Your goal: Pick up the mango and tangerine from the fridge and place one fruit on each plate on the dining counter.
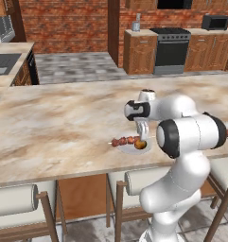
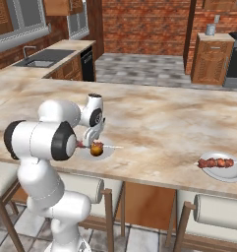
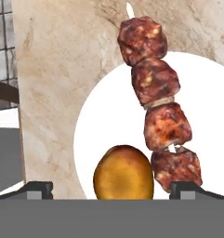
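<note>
The mango point(image 3: 123, 173), an orange-yellow oval fruit, lies on a small white plate point(image 3: 104, 121) beside a skewer of reddish-brown meat chunks point(image 3: 155, 79). My gripper point(image 3: 113, 188) hangs open just above it, one fingertip on each side and neither touching. The base views show the gripper point(image 1: 142, 134) point(image 2: 93, 137) over the mango point(image 1: 140, 144) point(image 2: 96, 148) on the plate point(image 1: 132, 150) point(image 2: 108, 153) near the front edge of the dining counter point(image 1: 63, 118) point(image 2: 159, 118). A second plate point(image 2: 227, 176) holds only a skewer. The tangerine and the fridge are out of view.
Stools with cream cylindrical backrests point(image 1: 11, 201) point(image 2: 216, 211) line the counter's near side below the plates. Beyond the counter are a sink worktop point(image 2: 39, 61), wooden cabinets point(image 1: 140, 52), a black oven point(image 1: 171, 49) and a brick wall.
</note>
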